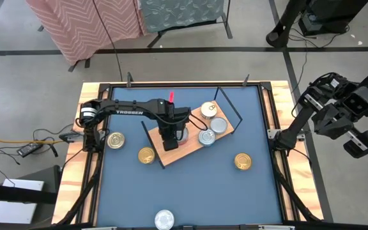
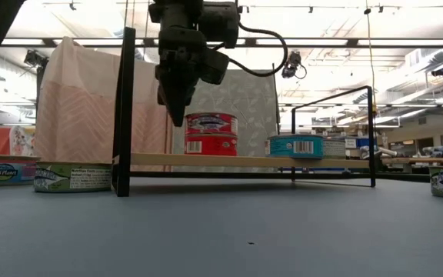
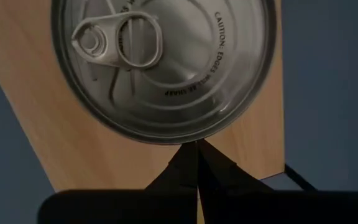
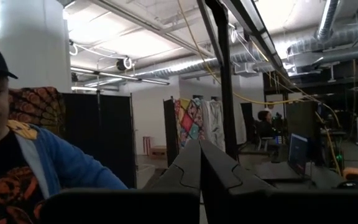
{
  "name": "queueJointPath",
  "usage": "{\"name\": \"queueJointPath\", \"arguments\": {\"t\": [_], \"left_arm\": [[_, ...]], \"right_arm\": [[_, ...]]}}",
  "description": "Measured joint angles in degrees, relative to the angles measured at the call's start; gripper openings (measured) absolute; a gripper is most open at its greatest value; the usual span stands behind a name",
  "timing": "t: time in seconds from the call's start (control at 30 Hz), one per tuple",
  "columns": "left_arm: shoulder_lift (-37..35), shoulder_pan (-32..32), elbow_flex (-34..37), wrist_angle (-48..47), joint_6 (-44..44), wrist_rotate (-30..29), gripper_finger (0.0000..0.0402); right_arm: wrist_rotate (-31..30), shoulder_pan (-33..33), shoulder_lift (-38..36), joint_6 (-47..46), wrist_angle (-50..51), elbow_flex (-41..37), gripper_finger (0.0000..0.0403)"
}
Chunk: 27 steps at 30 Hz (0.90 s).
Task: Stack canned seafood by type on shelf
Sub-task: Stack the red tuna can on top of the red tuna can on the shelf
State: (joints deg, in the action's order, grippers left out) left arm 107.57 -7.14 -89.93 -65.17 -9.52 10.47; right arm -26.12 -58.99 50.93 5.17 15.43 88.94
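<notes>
Left gripper (image 1: 169,142) is hanging over the near-left part of the shelf (image 1: 190,148), fingers pressed together and holding nothing; in the left wrist view the tips are meeting in a point at the rim of a silver-lidded can (image 3: 163,62) sitting on the light wood board. Judging from this, the arm is sitting between picks: one can is placed, nothing is in hand. Right gripper (image 4: 199,163) is parked off the table's right side, fingers together, empty, pointing into the room where a person (image 4: 17,155) is sitting. Sorting is looking partly done: two red-labelled cans are stacked (image 2: 211,133) on the board, a teal-labelled can (image 2: 295,145) is standing apart from them toward the far wire frame, and the high view is showing a gold-lidded can (image 1: 209,110) plus two or three silver ones clustered at that end, though the exact count is hard to read from above. Loose cans are lying on the blue mat: two gold (image 1: 115,140) (image 1: 146,155) just left of the shelf, one gold (image 1: 243,161) to its right, one silver (image 1: 164,219) at the near edge. Next move is probably calling for opening the jaws, going to a nearby gold can and gripping across its low round wall. Tins are flat, smooth, rigid metal with ring pulls, so likely slippery with little height to grab.
</notes>
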Motion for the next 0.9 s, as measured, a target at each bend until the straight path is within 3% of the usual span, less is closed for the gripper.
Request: {"name": "queueJointPath", "arguments": {"t": [0.37, 0.5, 0.73, 0.9], "left_arm": [[0.0, 3.46, 0.55, 1.27, -6.28, 5.89, 0.0], [0.07, 4.6, 1.49, 1.71, -7.59, 5.88, 0.0], [0.04, 5.34, 4.09, 12.02, -12.65, 5.56, 0.0], [0.07, 5.42, 6.07, 12.96, -13.29, 1.4, 0.0]], "right_arm": [[-4.59, -2.77, 0.71, 1.06, 0.0, 0.01, 0.0007], [-6.19, -4.19, 0.87, 2.02, -0.04, 0.01, 0.0007], [-7.59, -5.61, 1.04, 3.63, -0.93, 0.01, 0.0007], [-7.94, -6.61, 1.32, 4.0, -2.0, 0.01, 0.0007]]}}
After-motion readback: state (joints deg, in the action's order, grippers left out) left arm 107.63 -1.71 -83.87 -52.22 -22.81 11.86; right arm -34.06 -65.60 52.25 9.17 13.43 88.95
